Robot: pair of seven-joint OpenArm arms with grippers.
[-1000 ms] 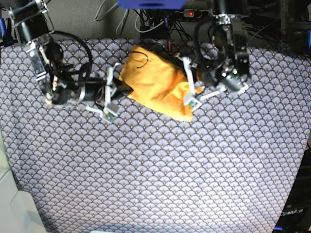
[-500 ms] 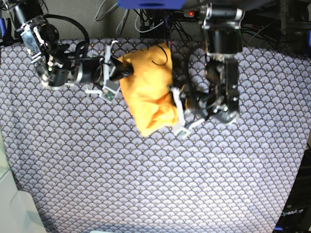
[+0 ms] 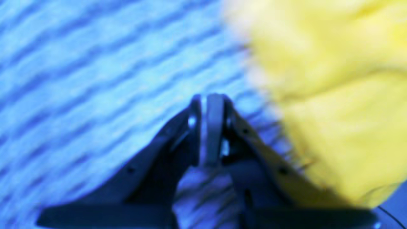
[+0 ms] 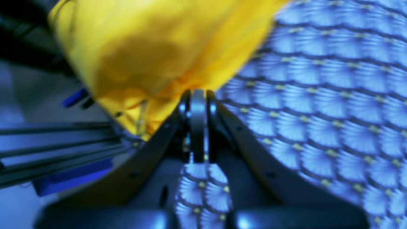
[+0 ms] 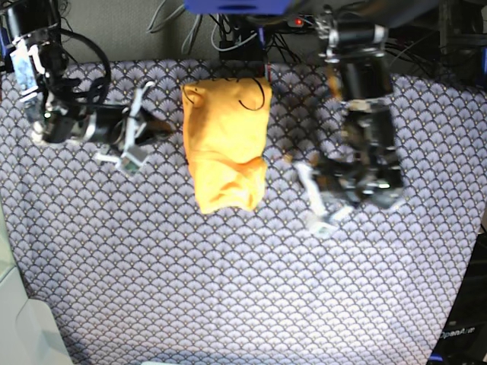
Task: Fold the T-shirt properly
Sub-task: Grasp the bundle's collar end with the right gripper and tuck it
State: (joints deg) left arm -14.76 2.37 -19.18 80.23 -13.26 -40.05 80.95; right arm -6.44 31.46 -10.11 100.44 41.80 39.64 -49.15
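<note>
The yellow-orange T-shirt (image 5: 224,144) lies as a compact folded bundle at the back middle of the table, lengthwise toward me. In the base view my right gripper (image 5: 166,128) sits just left of it, shut, tips pointing at its edge. The right wrist view shows that gripper (image 4: 197,95) closed with nothing between its tips and the T-shirt (image 4: 152,51) right in front. On the bundle's right, my left gripper (image 5: 295,162) is a short way off it. The blurred left wrist view shows the left gripper (image 3: 208,101) shut and empty, with the T-shirt (image 3: 334,79) to its right.
The blue-grey fan-patterned tablecloth (image 5: 228,289) covers the whole table. Cables and a power strip (image 5: 243,34) run along the back edge behind the shirt. A white object (image 5: 23,327) stands at the front left corner.
Both grippers have come away from the T-shirt, the right arm to the left and the left arm to the right. The bundle now lies straighter, on its own.
</note>
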